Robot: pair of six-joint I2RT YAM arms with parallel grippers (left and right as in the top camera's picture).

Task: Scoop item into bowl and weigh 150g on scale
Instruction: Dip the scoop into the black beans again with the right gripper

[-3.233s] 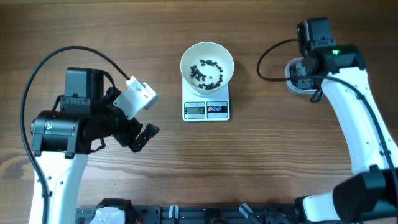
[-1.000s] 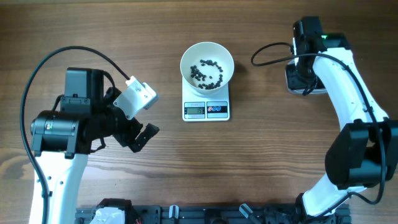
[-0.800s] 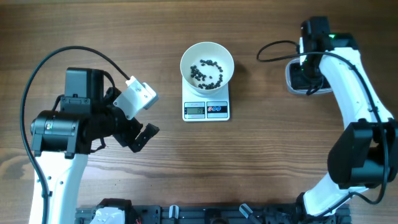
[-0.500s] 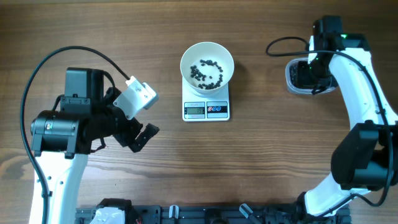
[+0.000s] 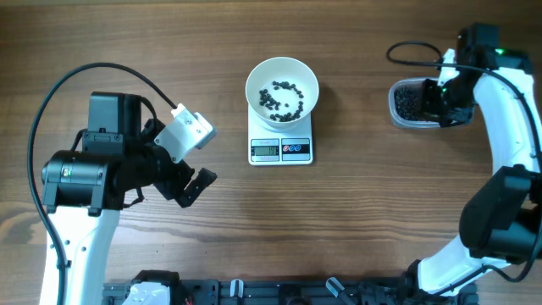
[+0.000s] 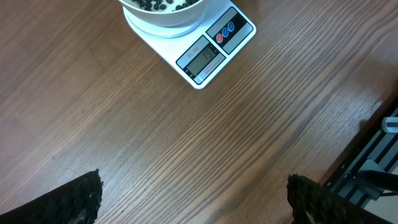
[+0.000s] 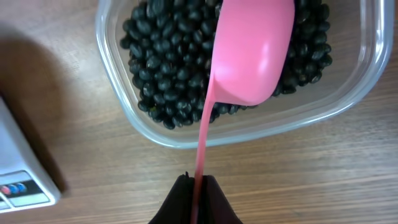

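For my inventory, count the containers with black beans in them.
2: the white bowl on the scale at table centre, and the clear tub to its right, with the pink scoop over it. None seems hidden.

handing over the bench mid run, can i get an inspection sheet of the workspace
surface: wood-grain table
job's things: white bowl sits on the scale, a few black beans inside; many more fill the clear tub
clutter: nothing seen
grippers: left gripper open, empty; right gripper shut on the pink scoop handle, scoop over the tub
cables: black cables loop at each arm
surroundings: dark rack along the near edge
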